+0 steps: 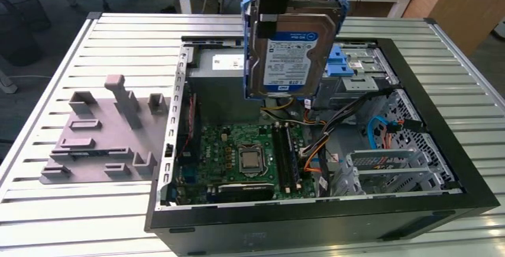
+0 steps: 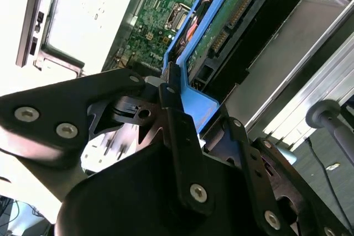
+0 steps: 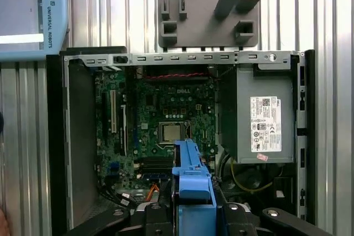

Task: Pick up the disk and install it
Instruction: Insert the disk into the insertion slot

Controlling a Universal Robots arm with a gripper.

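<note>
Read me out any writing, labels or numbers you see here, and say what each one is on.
The disk, white label: print too small to read.
Grey metal box, white sticker: print and symbols too small to read.
Motherboard: a white maker's mark, not quoted; the rest too small.
Arm's blue band: a maker's name, not quoted.

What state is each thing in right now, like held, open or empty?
Gripper, shut on the disk's blue rail.
Disk, held on edge above the computer case, not installed.
Computer case, lying open, side cover off.
Grey fixture, nothing in its slots, beside the case.
Processor, bare, no cooler on it.
</note>
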